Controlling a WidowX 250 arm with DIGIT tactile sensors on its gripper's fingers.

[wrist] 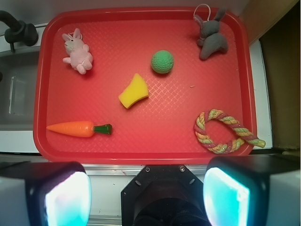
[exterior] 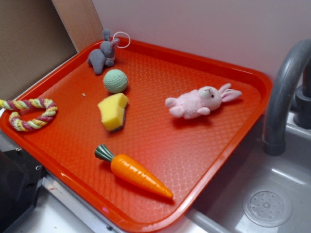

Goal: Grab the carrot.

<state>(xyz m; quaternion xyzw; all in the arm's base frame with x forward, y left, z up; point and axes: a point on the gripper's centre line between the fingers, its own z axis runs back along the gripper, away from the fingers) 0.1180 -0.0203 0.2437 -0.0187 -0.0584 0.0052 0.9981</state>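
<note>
Carrot (exterior: 133, 171): glossy orange, tapered, dark green ribbed cap; no legible markings. Lies flat on red tray (exterior: 204, 141), just beside its near rim, below yellow sponge (exterior: 113, 111). Gripper (wrist: 146, 197) released, fingers spread wide, hanging well above tray, grasping nothing.

From the wrist view, the gripper (wrist: 147, 195) shows only as two pads (wrist: 66, 197) cut off by the bottom edge, glaring blue-white and blurred. In the exterior view it is out of sight altogether. The faucet (exterior: 284, 92) runs off the right edge there, and the rope ring's (exterior: 30, 113) tail leaves the left edge. A tiny speck (exterior: 83, 94) on the tray (exterior: 194, 63) is too small to identify.
</note>
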